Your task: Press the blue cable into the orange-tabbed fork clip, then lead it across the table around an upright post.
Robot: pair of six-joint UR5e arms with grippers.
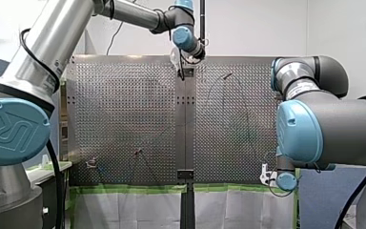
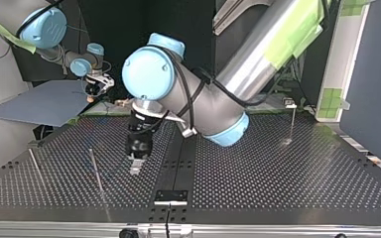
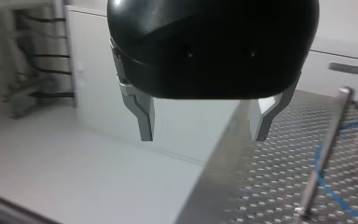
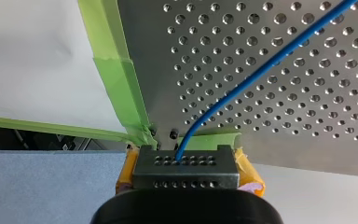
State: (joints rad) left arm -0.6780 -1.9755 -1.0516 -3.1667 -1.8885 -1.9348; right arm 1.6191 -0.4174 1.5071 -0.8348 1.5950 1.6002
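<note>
Your left end effector (image 3: 203,137), a black body with two bare metal fingers (image 3: 144,116), is spread wide with nothing between the fingers. In the top view it (image 2: 136,167) points at a slant, outward and down past the edge of the perforated metal worktop (image 2: 278,173), tips well above the surface. In the front view it hangs at the worktop's far edge, close to the centre seam.

Just beside it in the left wrist view stands a thin upright metal post (image 3: 324,154). The blue cable (image 3: 335,198) curves past that post on the side towards the fingers. It's blurred there, so contact between cable and post can't be called. In the top view the nearest thin post (image 2: 96,171) stands at the view's left of the end effector, apart from it.

Your right end effector (image 4: 185,168) is closed on the blue cable. Yellow pads (image 4: 249,175) sit either side of a grey perforated block (image 4: 186,173), and the cable comes up out of a hole in the block's top face. From there the cable runs away over the worktop holes in one gentle bend. This end effector sits just off the worktop's corner, where green tape (image 4: 121,79) lines the edge.

In the front view the right end effector (image 1: 267,175) is at the near right corner, well apart from the left one. In the top view it (image 2: 96,88) shows at the far left, over a flat grey-blue board (image 2: 44,101).
</note>
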